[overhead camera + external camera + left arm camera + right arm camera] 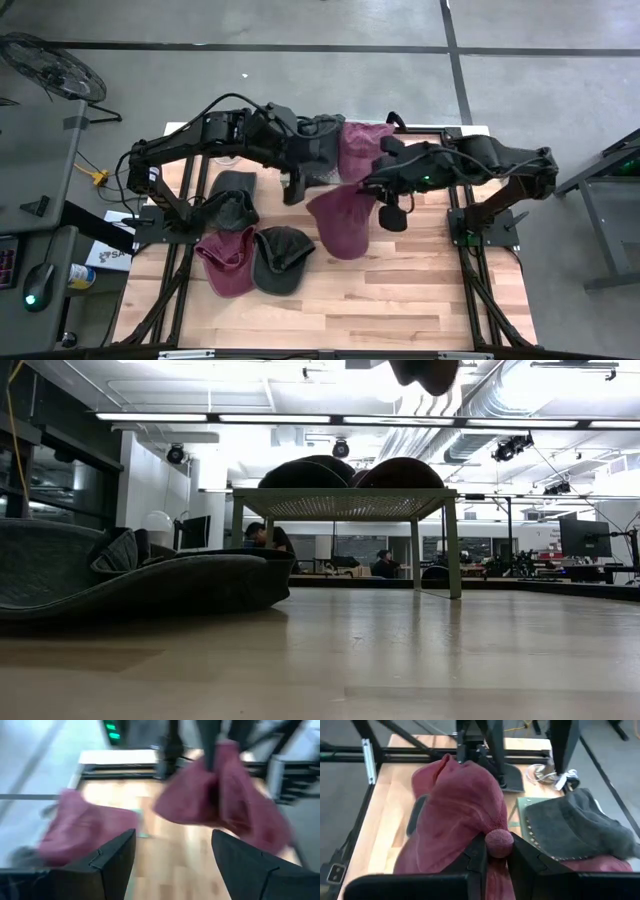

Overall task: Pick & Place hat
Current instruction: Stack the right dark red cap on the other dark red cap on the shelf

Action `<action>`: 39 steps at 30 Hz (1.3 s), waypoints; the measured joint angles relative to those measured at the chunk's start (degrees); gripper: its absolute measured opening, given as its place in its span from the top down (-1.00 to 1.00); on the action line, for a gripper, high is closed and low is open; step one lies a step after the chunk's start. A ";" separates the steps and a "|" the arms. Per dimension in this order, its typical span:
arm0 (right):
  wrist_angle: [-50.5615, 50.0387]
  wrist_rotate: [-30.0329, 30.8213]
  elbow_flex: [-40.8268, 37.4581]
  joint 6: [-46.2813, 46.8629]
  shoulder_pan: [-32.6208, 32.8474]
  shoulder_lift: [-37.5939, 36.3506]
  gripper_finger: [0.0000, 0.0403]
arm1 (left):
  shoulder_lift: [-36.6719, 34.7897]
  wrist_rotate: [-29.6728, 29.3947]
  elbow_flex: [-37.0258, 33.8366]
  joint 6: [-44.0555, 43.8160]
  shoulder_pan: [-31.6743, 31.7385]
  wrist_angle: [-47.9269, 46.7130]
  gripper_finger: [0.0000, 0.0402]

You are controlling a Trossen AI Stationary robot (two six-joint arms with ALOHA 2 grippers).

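Observation:
A maroon hat (343, 218) hangs above the middle of the table, with my right gripper (497, 849) shut on it; its lower part shows at the top of the low view (430, 370). My left gripper (172, 842) stands open just left of it (293, 188), with nothing between its fingers. A grey hat (575, 825) and a second maroon hat (365, 145) rest on a green mesh stand (345, 503) at the far middle. On the table lie a dark grey hat (232, 200), a maroon hat (228, 262) and another dark grey hat (283, 260). My right gripper pinches a bunched knob of the maroon hat's cloth (498, 841) between its two fingers. The fingers slant down from the table's right side. The hat droops slack beyond and below the fingers, lifted clear of the table.
The black frame rails (180, 250) run along both sides of the wooden table top. Bare wood (400, 300) lies at the near right. Past the table, people sit at desks (265, 535) in the room.

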 joint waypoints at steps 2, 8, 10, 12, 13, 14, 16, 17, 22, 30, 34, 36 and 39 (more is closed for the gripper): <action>-0.32 1.11 -0.01 0.95 -0.04 -0.51 0.78 | 0.00 -4.02 0.19 0.01 0.00 0.78 -0.24; -1.57 3.17 -0.02 3.53 -0.34 -2.60 0.78 | -0.42 -13.03 0.19 0.33 0.00 1.23 -0.18; -1.92 3.18 0.00 4.45 -0.71 -3.29 0.78 | -0.96 -14.99 0.17 0.43 0.00 1.10 -0.18; -2.33 3.11 0.00 4.96 -1.07 -3.97 0.78 | -1.35 -16.48 0.19 0.45 0.00 1.57 -0.18; -2.37 2.94 0.00 4.98 -1.33 -4.20 0.78 | -1.73 -16.97 0.19 0.47 0.00 1.71 -0.18; -2.71 2.73 0.23 4.98 -1.58 -4.43 0.78 | -2.03 -17.45 0.19 0.45 0.00 1.57 -0.18; -4.43 2.73 1.55 4.98 -2.26 -4.51 0.78 | -2.25 -18.17 0.19 0.45 0.00 1.84 -0.17; -5.45 2.67 2.52 4.98 -2.64 -4.51 0.78 | -2.36 -18.45 0.19 0.45 0.00 1.91 -0.17; -8.52 2.79 7.34 3.67 -4.76 -4.42 0.78 | -3.06 -18.52 0.19 0.45 0.00 1.73 -0.17; -14.18 2.50 10.92 2.44 -10.95 -4.40 0.78 | -2.97 -18.69 0.17 0.45 0.00 0.35 -0.17; -14.76 -0.96 10.66 2.28 -15.05 -4.28 0.78 | -2.95 -18.69 0.17 0.43 0.00 0.52 -0.17; -14.82 -2.07 10.22 2.02 -16.54 -4.27 0.78 | -2.95 -18.68 0.17 0.43 0.00 0.47 -0.17; -14.79 -3.05 10.19 1.90 -18.18 -4.27 0.78 | -2.95 -18.67 0.17 -0.03 0.00 0.47 -0.17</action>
